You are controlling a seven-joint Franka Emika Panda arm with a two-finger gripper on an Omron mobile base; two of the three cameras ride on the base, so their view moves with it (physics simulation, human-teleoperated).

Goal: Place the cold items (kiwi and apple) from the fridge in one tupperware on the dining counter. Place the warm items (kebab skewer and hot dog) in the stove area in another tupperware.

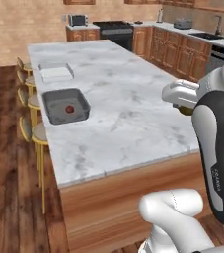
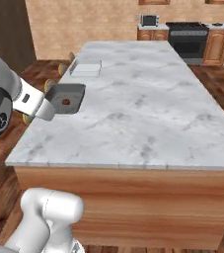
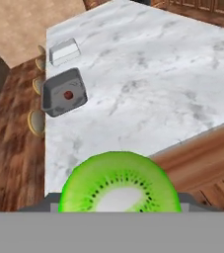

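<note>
A cut kiwi [image 3: 118,183], bright green with a pale core, sits in the foreground of the hand view, and my gripper [image 1: 182,105] is shut on it beside the near right part of the dining counter [image 1: 133,123]. On the counter's left side stands a grey tupperware [image 1: 49,96] with a small red apple [image 1: 69,109] inside. The same tupperware [image 3: 59,81] and apple [image 3: 68,95] lie ahead of the hand, well apart from it. Behind it is a white tupperware [image 1: 56,72], holding nothing that I can see. The kebab skewer and hot dog are out of view.
Stools [image 1: 32,101] line the counter's left edge. A black stove [image 1: 114,29] and wooden cabinets [image 1: 182,54] stand at the far wall. My own arm [image 1: 217,148] rises at the near right. Wooden floor surrounds the counter.
</note>
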